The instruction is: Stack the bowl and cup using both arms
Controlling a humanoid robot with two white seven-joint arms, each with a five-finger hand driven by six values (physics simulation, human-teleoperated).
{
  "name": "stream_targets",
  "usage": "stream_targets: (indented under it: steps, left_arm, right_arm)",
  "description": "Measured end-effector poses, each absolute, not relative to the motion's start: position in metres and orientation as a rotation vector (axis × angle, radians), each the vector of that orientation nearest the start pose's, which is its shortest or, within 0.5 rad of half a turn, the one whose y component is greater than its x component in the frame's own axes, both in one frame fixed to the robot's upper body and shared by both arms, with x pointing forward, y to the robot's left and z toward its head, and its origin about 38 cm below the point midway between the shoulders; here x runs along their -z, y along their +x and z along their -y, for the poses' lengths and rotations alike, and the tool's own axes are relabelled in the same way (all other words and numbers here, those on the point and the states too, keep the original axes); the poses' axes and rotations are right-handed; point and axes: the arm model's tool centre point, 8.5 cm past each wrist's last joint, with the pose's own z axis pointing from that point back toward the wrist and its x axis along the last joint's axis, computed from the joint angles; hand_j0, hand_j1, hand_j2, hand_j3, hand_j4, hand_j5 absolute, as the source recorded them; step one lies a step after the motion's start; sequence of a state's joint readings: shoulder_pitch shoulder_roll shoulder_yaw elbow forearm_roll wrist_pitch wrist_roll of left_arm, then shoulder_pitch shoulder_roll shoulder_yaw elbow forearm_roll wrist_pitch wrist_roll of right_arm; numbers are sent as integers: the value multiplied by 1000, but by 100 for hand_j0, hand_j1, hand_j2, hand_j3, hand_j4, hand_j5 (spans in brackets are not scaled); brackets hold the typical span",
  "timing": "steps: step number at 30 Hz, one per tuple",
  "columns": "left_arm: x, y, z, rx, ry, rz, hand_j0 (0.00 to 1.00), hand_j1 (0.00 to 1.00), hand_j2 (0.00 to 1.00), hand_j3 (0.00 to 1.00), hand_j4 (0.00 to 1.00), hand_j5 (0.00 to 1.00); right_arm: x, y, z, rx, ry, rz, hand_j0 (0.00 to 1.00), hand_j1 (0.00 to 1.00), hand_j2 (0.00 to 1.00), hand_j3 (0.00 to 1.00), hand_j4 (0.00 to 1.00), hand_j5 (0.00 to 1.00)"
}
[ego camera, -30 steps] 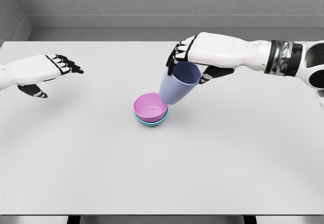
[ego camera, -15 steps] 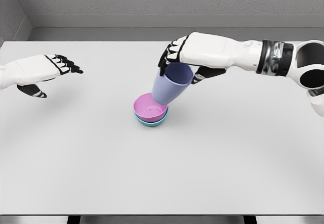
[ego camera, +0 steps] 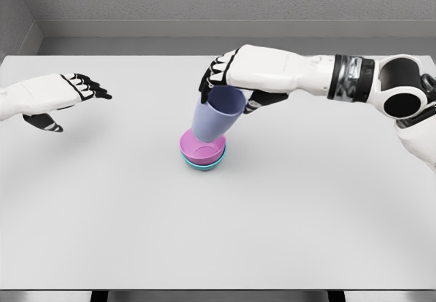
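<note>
A pink bowl sits nested in a teal bowl near the middle of the white table. My right hand is shut on the rim of a lavender cup. The cup is tilted, and its base dips into the pink bowl's far side. My left hand hovers over the table's left part, well away from the bowls, fingers spread and holding nothing.
The table's far edge stops short of a grey wall at the back. Its near edge runs along the bottom of the view.
My right hand has carried the cup leftward and down, from beside the bowls' right rim to over the pink bowl. The left hand has stayed put.
</note>
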State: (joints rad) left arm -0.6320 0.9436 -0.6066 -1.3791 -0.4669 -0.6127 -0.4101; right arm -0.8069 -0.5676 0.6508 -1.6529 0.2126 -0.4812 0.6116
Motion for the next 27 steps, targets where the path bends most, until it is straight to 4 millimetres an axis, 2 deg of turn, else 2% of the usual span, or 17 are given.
stream_targets:
  steps: [17,27]
  left_arm:
    - [-224,435,-367,2066,582,1301,100,100,100,100,100,100]
    - [-223,434,-367,2067,581,1300,100,100,100,100,100,100]
  right_arm:
    - [-276,433,142,2664,150,-2291,58,58,58,58,58,58]
    - [-269,439,138,2691,144,-2284,58,58,58,58,58,58]
